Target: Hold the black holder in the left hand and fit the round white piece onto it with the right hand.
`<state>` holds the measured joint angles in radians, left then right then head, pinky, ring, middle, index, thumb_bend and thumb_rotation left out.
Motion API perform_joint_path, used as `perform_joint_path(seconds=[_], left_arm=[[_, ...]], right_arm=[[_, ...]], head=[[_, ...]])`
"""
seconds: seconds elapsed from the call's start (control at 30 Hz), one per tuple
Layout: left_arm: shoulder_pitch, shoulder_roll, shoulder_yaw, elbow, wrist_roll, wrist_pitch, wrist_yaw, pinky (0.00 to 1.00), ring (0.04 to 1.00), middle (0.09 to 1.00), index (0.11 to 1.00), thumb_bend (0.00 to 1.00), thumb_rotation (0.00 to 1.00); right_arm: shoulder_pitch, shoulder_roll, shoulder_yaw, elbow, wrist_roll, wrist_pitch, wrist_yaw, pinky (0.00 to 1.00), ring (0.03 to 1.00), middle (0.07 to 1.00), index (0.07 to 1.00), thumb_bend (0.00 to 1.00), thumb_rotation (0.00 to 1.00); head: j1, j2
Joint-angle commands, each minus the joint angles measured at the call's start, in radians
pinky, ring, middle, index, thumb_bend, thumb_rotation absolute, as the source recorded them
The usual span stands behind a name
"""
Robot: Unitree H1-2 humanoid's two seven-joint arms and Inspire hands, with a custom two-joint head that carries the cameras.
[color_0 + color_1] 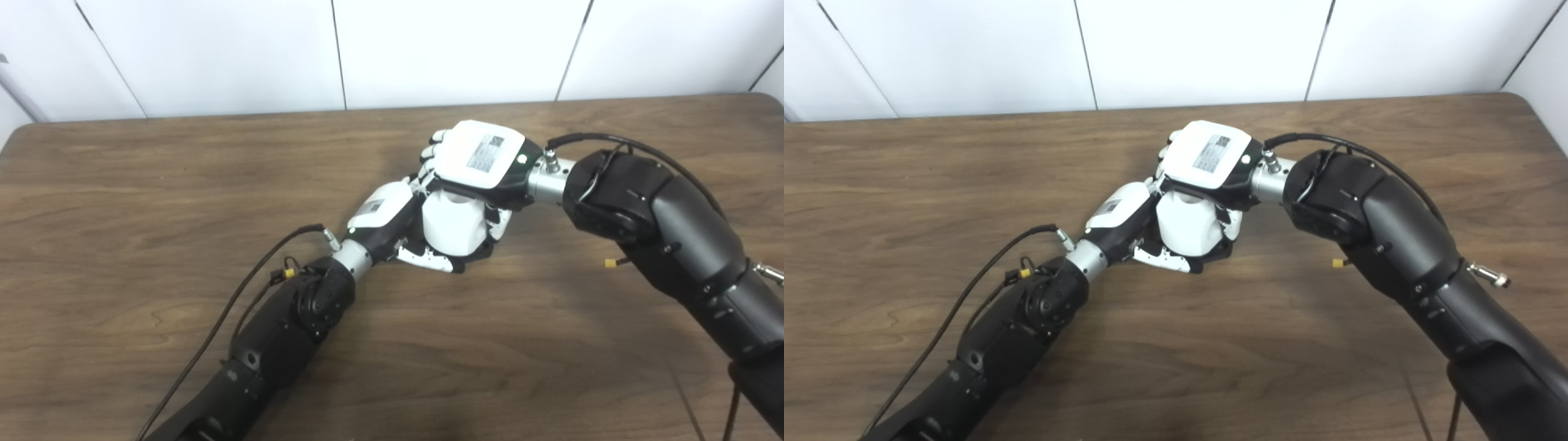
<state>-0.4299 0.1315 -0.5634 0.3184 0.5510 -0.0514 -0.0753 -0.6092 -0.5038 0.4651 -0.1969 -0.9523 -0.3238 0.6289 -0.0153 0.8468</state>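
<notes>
Mid-table [153, 184], the right hand [481, 156] clasps the round white piece [453, 223] from above while the left hand [392, 223] grips beneath, black holder hidden.

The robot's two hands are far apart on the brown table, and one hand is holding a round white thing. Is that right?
Not quite. The hands aren't far apart: the left hand and right hand meet mid-table, as the left eye view shows. The round white piece sits between them, the right hand on top of it.
</notes>
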Motion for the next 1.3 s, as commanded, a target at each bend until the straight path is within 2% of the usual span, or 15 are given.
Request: perform_joint_path(seconds=[0.0, 0.03, 0.07, 0.1, 0.17, 0.2, 0.3, 0.6, 0.83, 1.07, 1.27], left_arm=[[0.042, -0.005, -0.035, 0.073, 0.01, 0.041, -0.092, 1.0, 1.0, 0.939, 0.481, 0.52, 0.06], [0.042, -0.005, -0.035, 0.074, 0.011, 0.039, -0.091, 1.0, 1.0, 0.94, 0.481, 0.52, 0.06], [0.042, -0.005, -0.035, 0.074, 0.01, 0.037, -0.09, 1.0, 1.0, 0.941, 0.48, 0.52, 0.06], [0.043, -0.005, -0.034, 0.073, 0.008, 0.037, -0.09, 1.0, 1.0, 0.941, 0.48, 0.52, 0.06], [0.044, -0.005, -0.032, 0.07, 0.007, 0.038, -0.091, 1.0, 1.0, 0.942, 0.48, 0.52, 0.06], [0.045, -0.006, -0.031, 0.07, 0.007, 0.038, -0.091, 1.0, 1.0, 0.941, 0.48, 0.52, 0.06], [0.046, -0.006, -0.03, 0.067, 0.006, 0.04, -0.092, 1.0, 1.0, 0.941, 0.48, 0.52, 0.06], [0.047, -0.003, -0.03, 0.068, 0.004, 0.04, -0.096, 1.0, 1.0, 0.938, 0.48, 0.52, 0.06], [0.049, 0.001, -0.031, 0.071, 0.01, 0.032, -0.09, 1.0, 1.0, 0.931, 0.481, 0.52, 0.06], [0.049, 0.0, -0.031, 0.074, 0.011, 0.033, -0.089, 1.0, 1.0, 0.932, 0.481, 0.52, 0.06], [0.047, 0.0, -0.035, 0.082, 0.016, 0.023, -0.085, 1.0, 1.0, 0.931, 0.481, 0.52, 0.06]], right_arm=[[-0.015, -0.017, -0.003, -0.02, 0.01, -0.015, 0.019, 0.9, 0.859, 0.782, 0.486, 0.53, 0.14], [-0.016, -0.019, 0.0, -0.028, -0.007, -0.003, 0.04, 0.9, 0.872, 0.812, 0.554, 0.59, 0.18], [-0.019, -0.019, 0.003, -0.04, -0.026, 0.015, 0.071, 0.91, 0.898, 0.877, 0.773, 0.8, 0.27], [-0.022, -0.018, 0.004, -0.051, -0.046, 0.033, 0.104, 0.91, 0.904, 0.893, 0.818, 0.83, 0.29], [-0.022, -0.012, -0.003, -0.066, -0.071, 0.063, 0.144, 0.85, 0.935, 0.978, 0.962, 0.97, 0.39], [-0.021, -0.008, -0.007, -0.071, -0.078, 0.075, 0.157, 0.84, 0.939, 0.989, 0.981, 0.98, 0.4], [-0.02, -0.003, -0.018, -0.082, -0.086, 0.097, 0.173, 0.85, 0.962, 0.999, 0.998, 1.0, 0.42], [-0.029, 0.002, -0.063, -0.082, -0.071, 0.105, 0.139, 0.86, 0.96, 1.0, 1.0, 1.0, 0.4], [-0.076, 0.001, -0.117, -0.097, -0.023, 0.13, 0.182, 0.89, 0.984, 1.0, 1.0, 1.0, 0.4], [-0.122, -0.012, -0.157, -0.095, 0.032, 0.14, 0.203, 0.88, 0.981, 1.0, 1.0, 1.0, 0.41], [-0.156, -0.033, -0.173, -0.11, 0.071, 0.182, 0.281, 0.93, 0.997, 1.0, 1.0, 1.0, 0.4]], head=[[0.0, 0.001], [0.0, 0.001], [0.0, 0.001], [0.0, 0.001], [0.0, 0.001], [-0.004, -0.002], [-0.004, -0.001], [-0.003, 0.003], [-0.008, 0.003], [-0.008, 0.001], [-0.009, -0.001]])
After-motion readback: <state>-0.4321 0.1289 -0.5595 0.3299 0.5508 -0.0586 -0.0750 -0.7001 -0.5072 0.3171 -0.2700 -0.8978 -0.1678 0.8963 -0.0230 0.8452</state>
